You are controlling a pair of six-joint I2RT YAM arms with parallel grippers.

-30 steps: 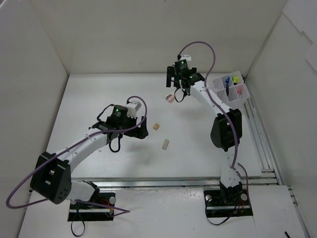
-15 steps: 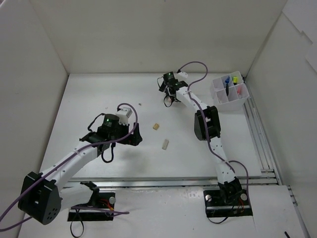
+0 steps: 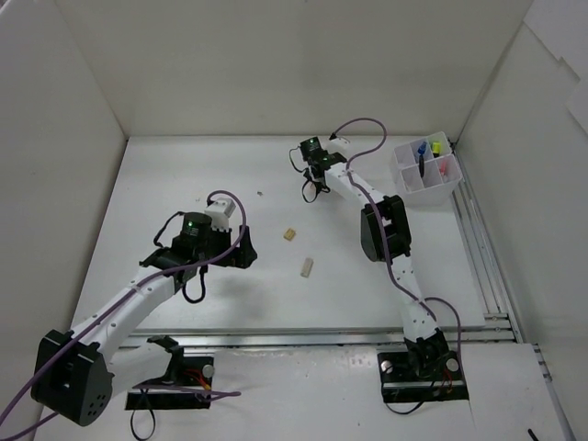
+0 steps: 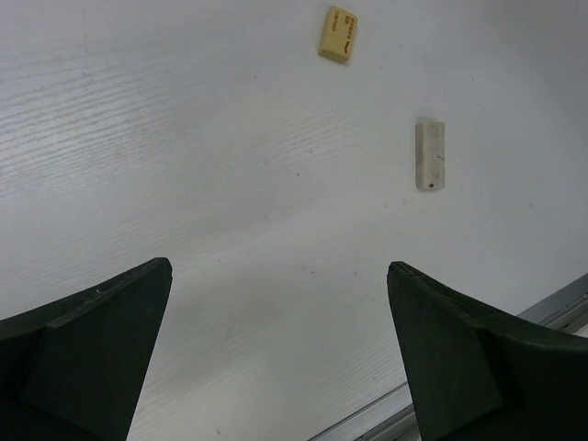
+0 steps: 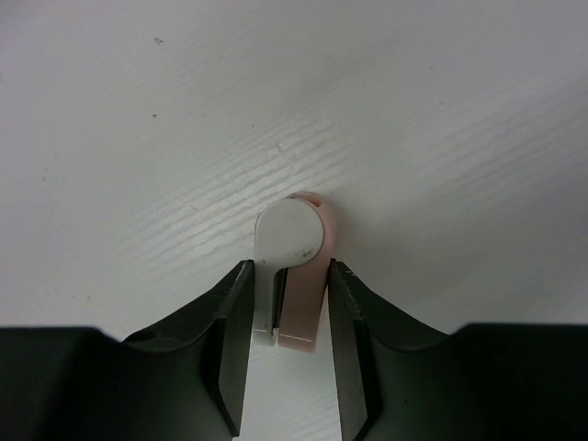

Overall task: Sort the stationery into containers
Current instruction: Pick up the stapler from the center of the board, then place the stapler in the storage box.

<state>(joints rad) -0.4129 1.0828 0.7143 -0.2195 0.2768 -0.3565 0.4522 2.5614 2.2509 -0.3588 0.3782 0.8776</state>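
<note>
My right gripper [image 5: 289, 268] is shut on a pink eraser with a white rounded cover [image 5: 301, 317], its jaws pressing both sides, low over the table. From above, that gripper [image 3: 312, 186] is at the back centre and hides the eraser. A beige eraser [image 3: 289, 235] [image 4: 338, 34] and a paler oblong one [image 3: 306, 267] [image 4: 430, 155] lie mid-table. My left gripper [image 3: 246, 250] [image 4: 279, 266] hangs wide open left of them, with nothing between its fingers. The white organiser box [image 3: 428, 194] stands at the back right, with blue-capped [image 3: 422, 147] and yellow-capped [image 3: 437, 145] markers in it.
White walls close in the table on the left, back and right. Metal rails run along the near edge [image 3: 322, 338] [image 4: 551, 312] and the right side [image 3: 480, 239]. A small dark speck [image 3: 259, 194] lies behind the left gripper.
The right gripper came down and closed on the pink eraser. The left arm shifted a little to the left, its gripper staying open.
</note>
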